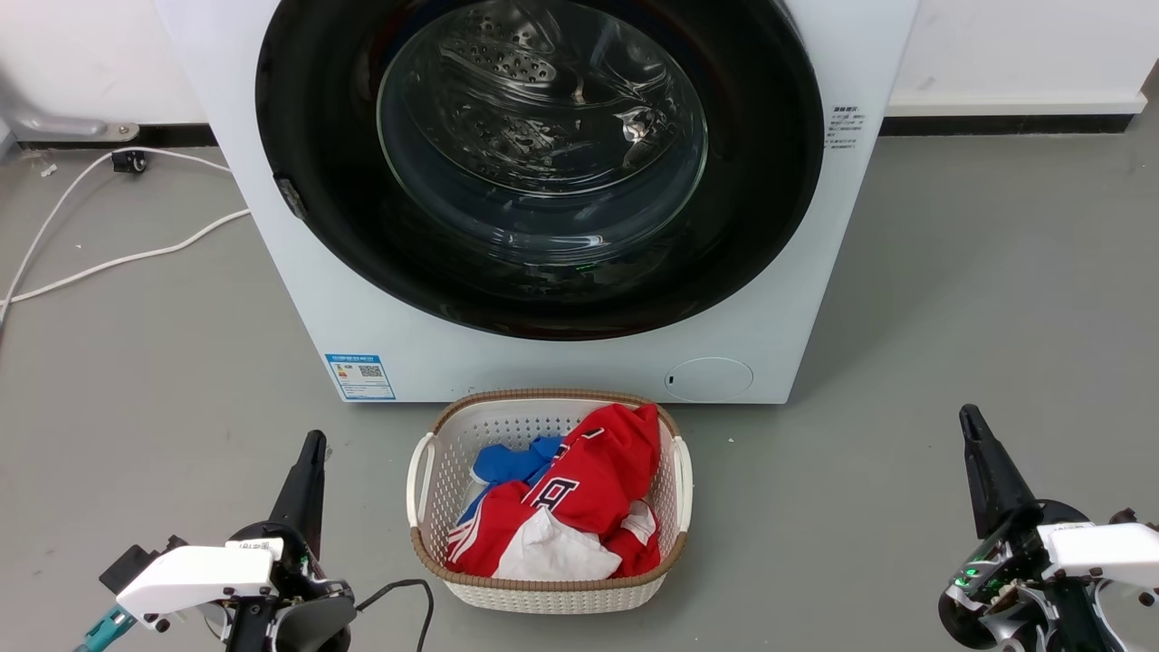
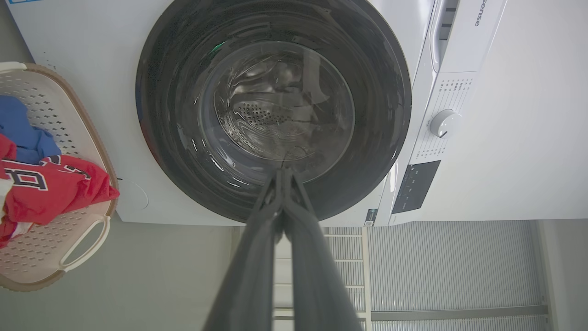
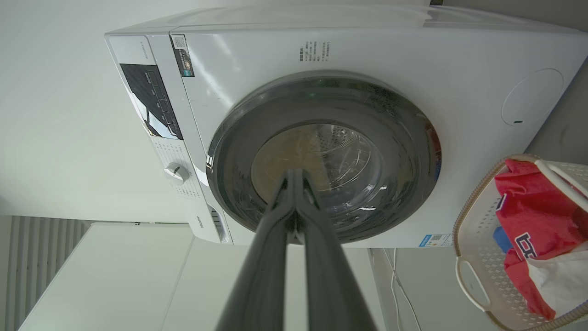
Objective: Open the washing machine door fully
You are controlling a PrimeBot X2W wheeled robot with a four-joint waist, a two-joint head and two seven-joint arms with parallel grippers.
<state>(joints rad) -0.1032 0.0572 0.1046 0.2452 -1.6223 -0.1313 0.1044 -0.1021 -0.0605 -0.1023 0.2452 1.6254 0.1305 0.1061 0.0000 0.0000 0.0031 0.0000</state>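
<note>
The white washing machine [image 1: 380,308] stands in front of me with its glossy black round door [image 1: 308,136] lying flat against the front, the clear glass bowl showing the steel drum behind. In the wrist views the door [image 2: 174,115] [image 3: 229,151] is likewise flush with the washing machine [image 2: 92,55] [image 3: 257,50]. My left gripper [image 1: 313,441] [image 2: 282,171] hangs low at the lower left, shut and holding nothing, well short of the machine. Low at the right, my right gripper [image 1: 969,415] [image 3: 294,172] is shut too and grasps nothing.
A white woven-rim basket [image 1: 426,480] with red, blue and white clothes sits on the grey floor just before the machine, between my arms. White cables [image 1: 109,263] run across the floor at the left. A wall and baseboard [image 1: 1014,109] lie behind.
</note>
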